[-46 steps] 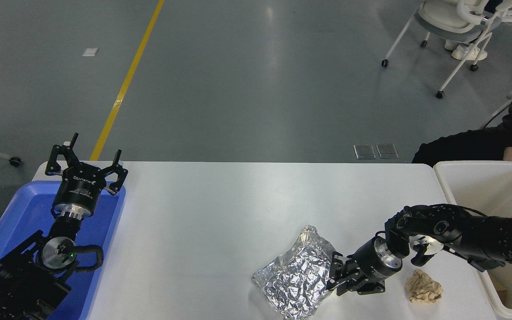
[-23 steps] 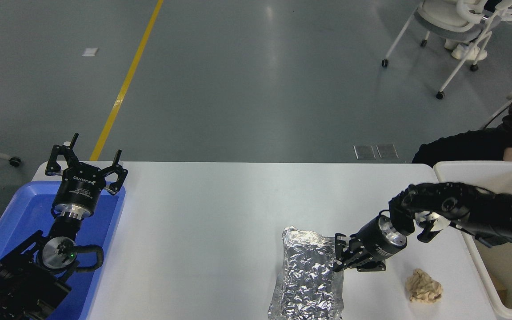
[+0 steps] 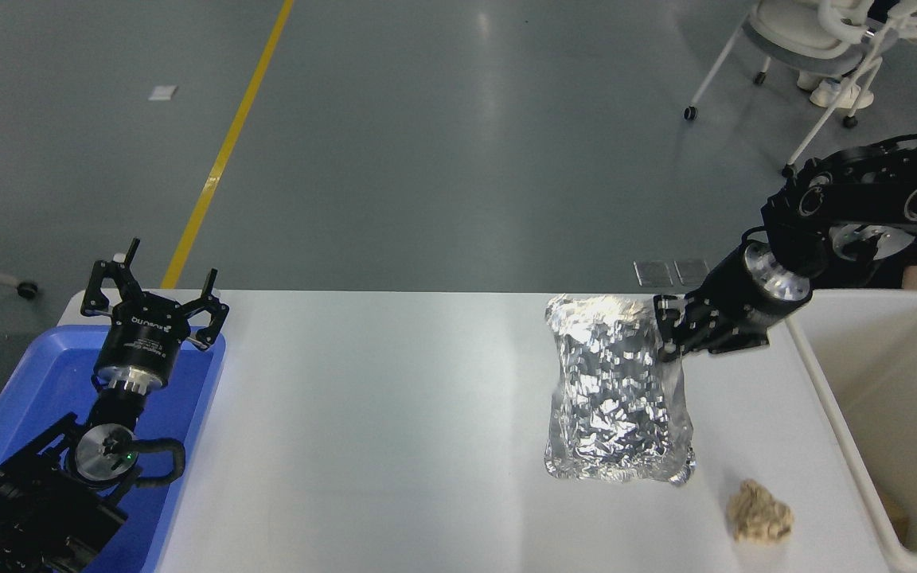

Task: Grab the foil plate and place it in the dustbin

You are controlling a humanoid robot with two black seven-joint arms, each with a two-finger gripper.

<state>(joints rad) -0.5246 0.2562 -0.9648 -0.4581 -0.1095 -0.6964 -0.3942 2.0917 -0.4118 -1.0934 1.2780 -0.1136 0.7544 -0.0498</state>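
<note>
The right gripper (image 3: 668, 334) has risen since half a second ago, its jaws clamped on the foil plate's (image 3: 616, 390) upper right rim — the plate hangs below them, long axis running toward the camera, left of the dustbin (image 3: 833, 398), above the desk (image 3: 387, 414).
</note>
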